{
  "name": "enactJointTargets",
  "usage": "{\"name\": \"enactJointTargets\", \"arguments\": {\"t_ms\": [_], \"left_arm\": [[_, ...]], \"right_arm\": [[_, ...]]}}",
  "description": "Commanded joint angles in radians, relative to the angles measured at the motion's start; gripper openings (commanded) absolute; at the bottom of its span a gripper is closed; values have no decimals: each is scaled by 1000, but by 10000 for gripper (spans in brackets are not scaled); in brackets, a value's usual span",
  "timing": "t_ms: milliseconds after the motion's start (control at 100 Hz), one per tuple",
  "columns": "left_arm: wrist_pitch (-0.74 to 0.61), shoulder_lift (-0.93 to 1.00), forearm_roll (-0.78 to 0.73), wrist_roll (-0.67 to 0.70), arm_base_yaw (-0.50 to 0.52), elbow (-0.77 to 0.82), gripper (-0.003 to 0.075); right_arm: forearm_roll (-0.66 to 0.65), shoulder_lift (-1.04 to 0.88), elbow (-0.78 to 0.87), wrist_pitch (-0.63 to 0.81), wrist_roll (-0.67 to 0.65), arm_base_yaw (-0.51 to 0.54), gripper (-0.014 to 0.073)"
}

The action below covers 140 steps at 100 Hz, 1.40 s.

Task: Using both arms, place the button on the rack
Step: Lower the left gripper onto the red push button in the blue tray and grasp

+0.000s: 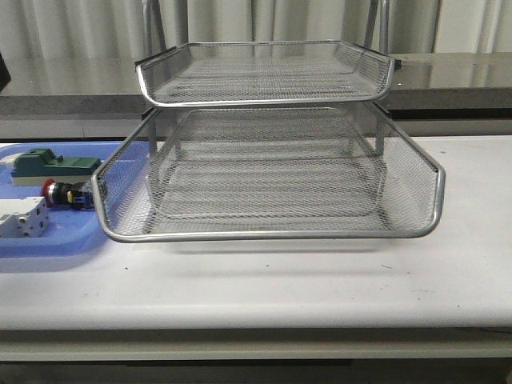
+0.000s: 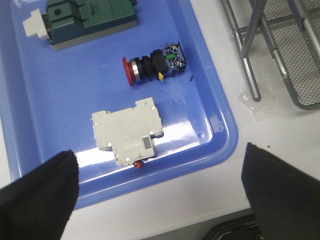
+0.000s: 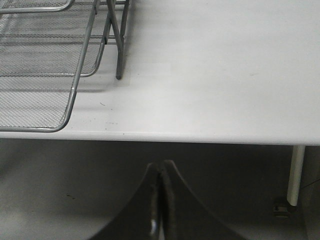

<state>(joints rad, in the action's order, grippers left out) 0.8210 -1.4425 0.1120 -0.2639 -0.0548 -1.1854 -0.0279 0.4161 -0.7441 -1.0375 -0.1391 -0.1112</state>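
Note:
The button (image 1: 66, 194), red head and black body, lies on its side in the blue tray (image 1: 48, 240) at the left, just beside the rack's pulled-out lower tray (image 1: 264, 234). It also shows in the left wrist view (image 2: 152, 63). The silver mesh rack (image 1: 264, 80) stands mid-table. My left gripper (image 2: 160, 172) is open and empty, high above the tray's near edge, short of the button. My right gripper (image 3: 161, 172) is shut and empty, off the table's front edge to the right of the rack (image 3: 45, 75). Only a bit of my left arm shows in the front view.
A green block (image 1: 56, 166) and a white terminal block (image 1: 22, 218) share the blue tray with the button; both show in the left wrist view, the green block (image 2: 87, 20) and the white block (image 2: 129, 129). A table leg (image 3: 296, 172) stands at the right.

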Motion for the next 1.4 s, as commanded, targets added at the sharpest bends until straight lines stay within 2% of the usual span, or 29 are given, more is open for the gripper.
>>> {"name": "enactJointTargets", "arguments": {"t_ms": [0,190,500,620,960,1390], "left_arm": [[-27,-14,15,-5,-8,-49,637],[10,-163,19,-121,-8,-182,637],[165,-417,101,-514,-8,-483,637],[209,-501,104,-602,-17,-572,637],[218,-640,69,-755,-54,-662,637],[191,-713,13,-762,-57,-664,637]], "right_arm": [[-15,10,-33,57,4,2,-70],[-15,10,-33,57,4,2,-70],[-15,10,-33,57,4,2,-70],[-15,10,-33,57,4,2,-70],[-15,10,-33,57,4,2,-70],[-15,10,-33,57,4,2,-70]]}}
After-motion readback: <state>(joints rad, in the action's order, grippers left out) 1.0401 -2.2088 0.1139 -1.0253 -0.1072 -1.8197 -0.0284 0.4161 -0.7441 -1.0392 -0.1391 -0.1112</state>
